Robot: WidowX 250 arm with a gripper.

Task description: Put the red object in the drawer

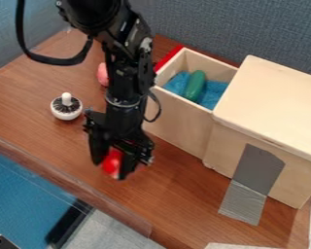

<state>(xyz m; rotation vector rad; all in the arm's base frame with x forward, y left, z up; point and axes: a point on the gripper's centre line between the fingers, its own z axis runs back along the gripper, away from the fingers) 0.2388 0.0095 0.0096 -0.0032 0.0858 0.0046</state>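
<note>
The black gripper (112,166) hangs low over the wooden table, left of the drawer. Its fingers are shut on the red object (111,162), which shows between them and is partly covered by them. Whether the object touches the tabletop, I cannot tell. The open drawer (179,108) extends from the pale wooden cabinet (271,102). Inside it lie a blue cloth (213,92) and a green object (195,85).
A white and black round item with a knob (66,107) stands on the table (28,99) at the left. Something pink (103,74) is partly behind the arm. Grey tape (252,180) runs down the cabinet's front onto the table. The table's front edge slants across the lower left.
</note>
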